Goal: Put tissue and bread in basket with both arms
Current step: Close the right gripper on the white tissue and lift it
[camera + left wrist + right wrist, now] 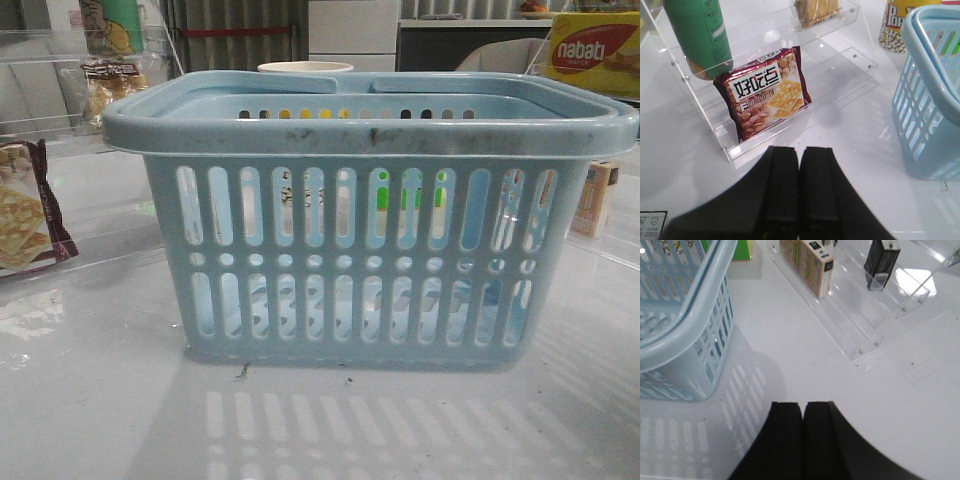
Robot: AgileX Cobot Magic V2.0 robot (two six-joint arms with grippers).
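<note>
The pale-blue basket [370, 220] stands mid-table; it also shows in the left wrist view [935, 90] and the right wrist view [680, 325]. The bread [110, 85], a clear bag with a dark label band, sits on the upper tier of a clear shelf at far left, and its lower part shows in the left wrist view [817, 10]. The tissue [881, 262], a small black packet, stands on a clear shelf right of the basket. My left gripper [800, 150] is shut and empty above the table before the left shelf. My right gripper [803, 404] is shut and empty beside the basket.
A maroon cracker bag [767, 92] and a green bottle [700, 35] sit on the left shelf [790, 125]. A popcorn cup [895, 25] stands behind the basket. A tan box [807, 262] sits on the right shelf [860, 340]. A yellow carton [595, 50] is at back right.
</note>
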